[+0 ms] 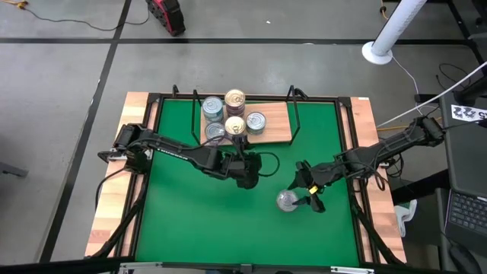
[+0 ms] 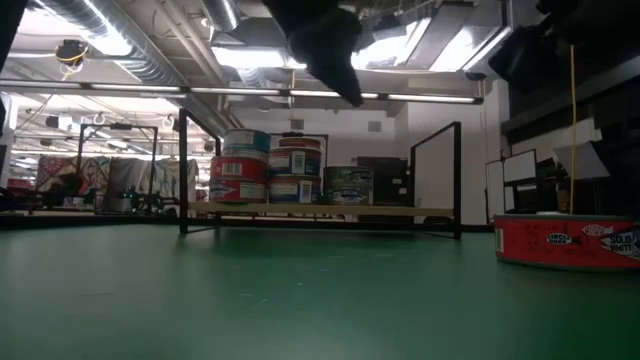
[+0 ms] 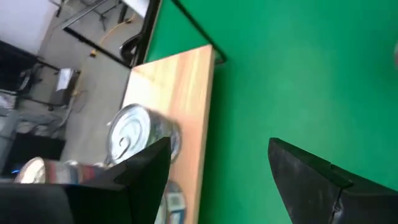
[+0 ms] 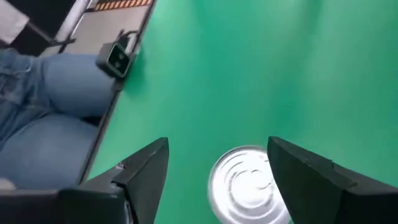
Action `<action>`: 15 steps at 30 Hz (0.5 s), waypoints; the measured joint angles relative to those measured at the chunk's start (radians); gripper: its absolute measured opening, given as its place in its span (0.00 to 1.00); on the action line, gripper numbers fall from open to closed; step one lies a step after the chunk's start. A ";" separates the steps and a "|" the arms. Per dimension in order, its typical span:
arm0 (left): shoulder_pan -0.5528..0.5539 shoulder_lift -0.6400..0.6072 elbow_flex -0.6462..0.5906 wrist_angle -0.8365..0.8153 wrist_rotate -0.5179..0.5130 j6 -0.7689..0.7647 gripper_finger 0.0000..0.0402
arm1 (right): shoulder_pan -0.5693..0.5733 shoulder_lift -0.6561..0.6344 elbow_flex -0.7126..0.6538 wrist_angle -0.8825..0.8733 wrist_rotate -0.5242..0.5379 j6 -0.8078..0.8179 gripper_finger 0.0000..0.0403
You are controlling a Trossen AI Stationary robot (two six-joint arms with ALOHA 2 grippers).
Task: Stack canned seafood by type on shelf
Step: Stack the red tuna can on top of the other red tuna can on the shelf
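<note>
The wooden shelf (image 1: 274, 125) with its black wire frame stands at the table's far middle. Several tins (image 1: 235, 100) stand on it, some stacked, and they also show in the low view (image 2: 270, 165). One red-labelled tin (image 1: 287, 200) stands alone on the green mat, and it also shows in the low view (image 2: 565, 243). My right gripper (image 1: 308, 190) is open just right of this tin. In the right wrist view its fingers (image 4: 217, 146) stand on either side of the silver lid (image 4: 245, 186) without touching it. My left gripper (image 1: 245, 173) is open and empty near the shelf's near edge.
The left wrist view shows the shelf board (image 3: 180, 93) with a silver-lidded tin (image 3: 134, 134) on it. Pale wooden planks (image 1: 114, 205) run along the table's left and right sides. A person's legs in jeans (image 4: 50, 106) are beside the table's edge. A white post base (image 1: 378, 52) stands beyond the far right corner.
</note>
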 joint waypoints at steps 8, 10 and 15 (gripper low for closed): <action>0.002 0.000 0.000 0.065 0.116 0.000 0.66 | 0.003 0.049 0.000 -0.132 -0.089 -0.025 0.68; 0.002 0.000 -0.001 0.071 0.116 -0.001 0.66 | 0.024 0.073 0.000 -0.154 -0.102 -0.040 0.68; 0.003 0.000 -0.002 0.078 0.116 -0.001 0.66 | 0.104 0.142 0.000 -0.163 -0.107 -0.090 0.68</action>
